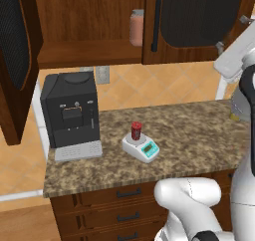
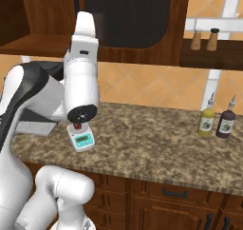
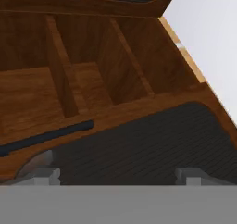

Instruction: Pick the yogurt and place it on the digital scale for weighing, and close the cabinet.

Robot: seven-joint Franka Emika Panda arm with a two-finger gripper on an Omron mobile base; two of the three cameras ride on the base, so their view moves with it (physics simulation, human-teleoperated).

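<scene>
The yogurt (image 1: 136,130) is seen standing upright on the round plate of the digital scale (image 1: 141,148), just beside the coffee machine (image 1: 70,115) on the granite counter (image 1: 199,135), so the weighing part can be judged done. The cabinet (image 1: 194,23) is left with its left door (image 1: 15,60) swung wide toward the room while the right door is shut; a pinkish jar (image 1: 136,28) is kept on the shelf inside. The gripper (image 3: 118,174) is raised close to a dark glass door panel, its jaws spread and nothing held. Free room is left along the open door's edge for a closing push.
</scene>
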